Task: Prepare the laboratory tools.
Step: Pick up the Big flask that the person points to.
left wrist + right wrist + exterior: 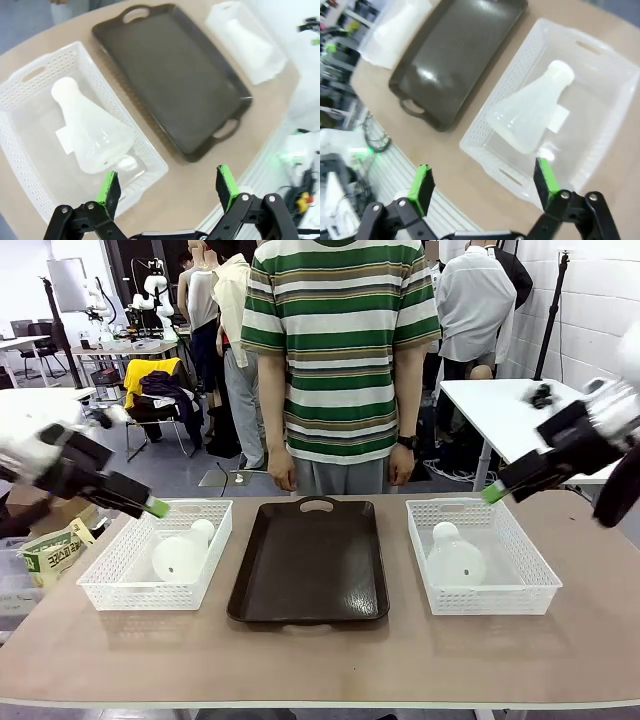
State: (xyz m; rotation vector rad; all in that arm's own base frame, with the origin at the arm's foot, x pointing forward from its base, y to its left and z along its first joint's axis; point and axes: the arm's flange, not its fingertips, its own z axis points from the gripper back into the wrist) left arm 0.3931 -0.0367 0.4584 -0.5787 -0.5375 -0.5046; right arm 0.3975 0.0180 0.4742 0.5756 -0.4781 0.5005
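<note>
Left pincer (pixel 155 507) hangs released, green pads spread wide, above the far left corner of the left basket (pixel 100 592). The left flask (pixel 180 553) lies on its side inside that basket, lower than the pincer and to its right, clear of the pads, with its neck pointing far and slightly right. The right pincer (pixel 493 494) is likewise released and holds nothing, poised over the far right corner of the right basket (pixel 540 585). The right flask (pixel 453 558) lies on its side in this basket, below and to the left of the pincer, apart from it, neck toward the far side. A dark tray (pixel 310 560) sits on the table (pixel 300 660) between the two baskets. A person (pixel 340 350) stands at the far edge, arms down.
</note>
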